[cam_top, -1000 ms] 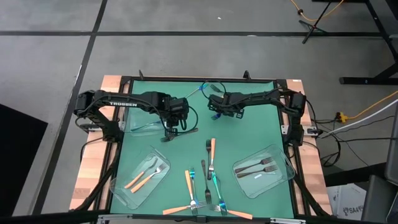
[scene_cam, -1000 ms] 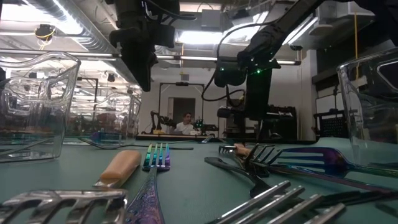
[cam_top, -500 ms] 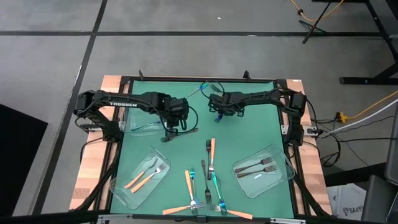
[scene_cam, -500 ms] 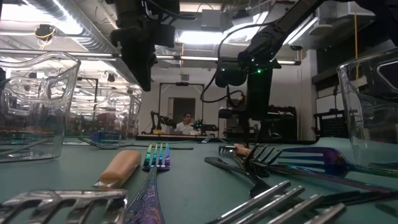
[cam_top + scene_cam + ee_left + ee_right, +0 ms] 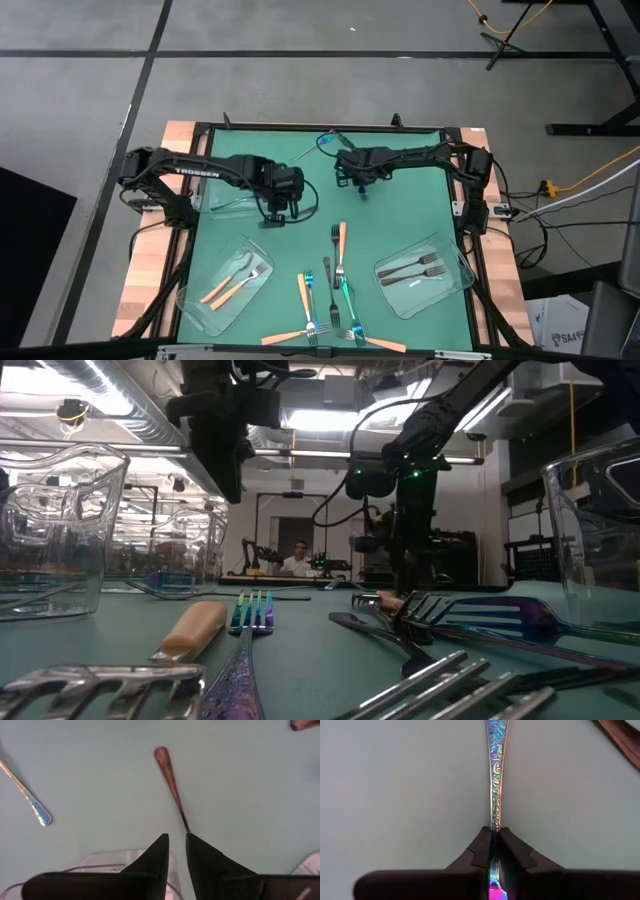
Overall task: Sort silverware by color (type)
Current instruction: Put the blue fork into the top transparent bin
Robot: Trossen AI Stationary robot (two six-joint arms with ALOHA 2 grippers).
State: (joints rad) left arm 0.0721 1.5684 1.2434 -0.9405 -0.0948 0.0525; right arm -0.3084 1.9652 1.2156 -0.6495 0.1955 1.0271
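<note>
The blue fork [image 5: 495, 770] is hard to pick out from above: my right gripper [image 5: 360, 180] covers it at the far middle of the table. The tray at the far left [image 5: 225, 195] lies beyond my left gripper [image 5: 283, 203], which is the nearer one to it. From table height, my right arm comes down to the cloth far back, and the fork itself is too small to tell there. My left wrist shows its fingers part open with a dark fork [image 5: 170, 780] lying on the table well below them, so I judge it not gripped. My right wrist shows the fingers pinched on the blue fork's handle. Its long axis runs straight ahead of them, in line with my reach, so I expect the free end to droop when lifted.
</note>
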